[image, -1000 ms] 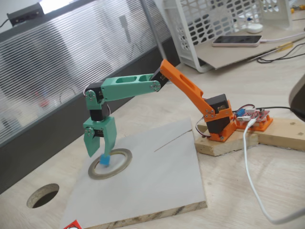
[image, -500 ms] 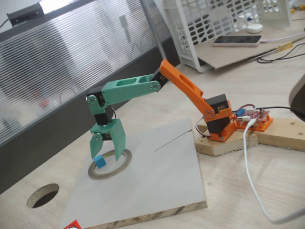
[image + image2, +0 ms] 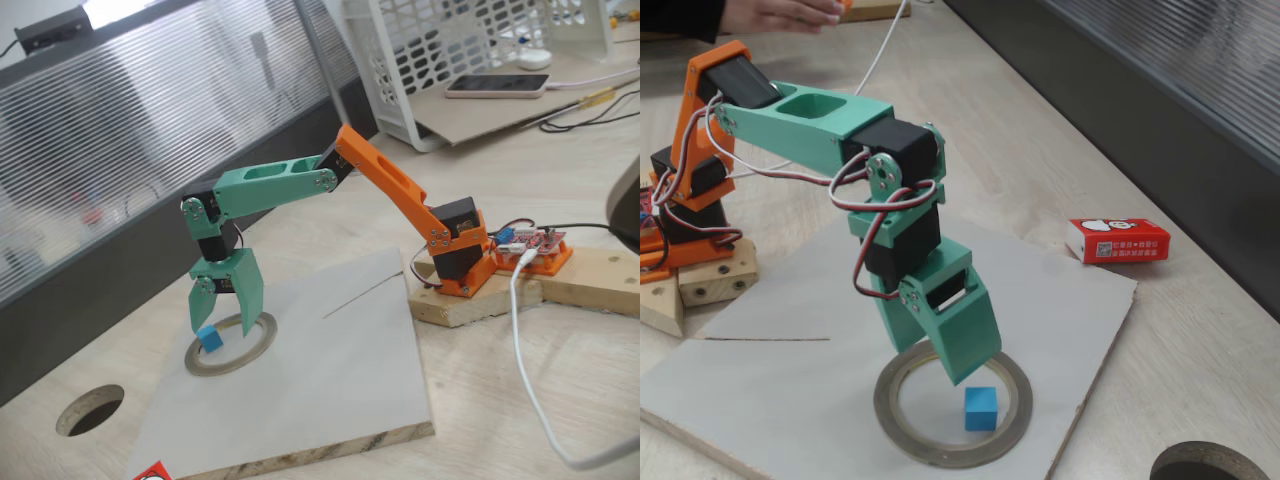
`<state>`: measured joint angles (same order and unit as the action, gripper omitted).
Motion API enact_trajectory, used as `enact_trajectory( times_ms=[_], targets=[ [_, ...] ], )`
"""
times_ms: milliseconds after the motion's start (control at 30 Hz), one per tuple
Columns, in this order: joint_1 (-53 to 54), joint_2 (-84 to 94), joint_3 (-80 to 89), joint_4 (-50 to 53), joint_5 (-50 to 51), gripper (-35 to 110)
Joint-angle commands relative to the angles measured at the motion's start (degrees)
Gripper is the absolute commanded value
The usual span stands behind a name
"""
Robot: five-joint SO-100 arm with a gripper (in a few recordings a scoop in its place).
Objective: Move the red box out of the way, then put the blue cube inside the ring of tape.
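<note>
The blue cube point(image 3: 208, 338) point(image 3: 980, 408) lies on the board inside the ring of tape point(image 3: 258, 344) point(image 3: 902, 425), free of the fingers. My green gripper point(image 3: 222, 322) point(image 3: 935, 352) hangs just above the ring, open, its fingers spread over the cube without touching it. In one fixed view the red box point(image 3: 1118, 240) lies on the table past the board's far right edge, well away from the ring. In the other, a corner of it point(image 3: 152, 470) peeks in at the bottom edge.
The ring lies on a pale board point(image 3: 340, 370) on the wooden table. A dark round hole point(image 3: 90, 410) point(image 3: 1205, 465) is cut in the tabletop nearby. The arm's orange base point(image 3: 455, 250), a red circuit board point(image 3: 530, 245) and a white cable point(image 3: 525, 350) stand right. A person's hand point(image 3: 780, 12) shows at the top.
A second ago the gripper stood over the ring, partly open over the cube. It has since opened wider and come down a little, leaving the cube in the ring. Nothing moved in the last half second.
</note>
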<state>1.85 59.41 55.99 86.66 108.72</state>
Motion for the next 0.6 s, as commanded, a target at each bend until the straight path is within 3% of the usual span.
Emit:
enact_trajectory(
  times_ms=[0,233,400,567],
  targets=[
    [1.1,6.9,0.0,0.9,0.6,58],
    [1.1,12.7,0.4,3.5,0.6,57],
    [2.6,12.8,0.2,11.3,0.6,47],
    [7.5,13.1,0.4,12.4,0.5,36]
  ],
)
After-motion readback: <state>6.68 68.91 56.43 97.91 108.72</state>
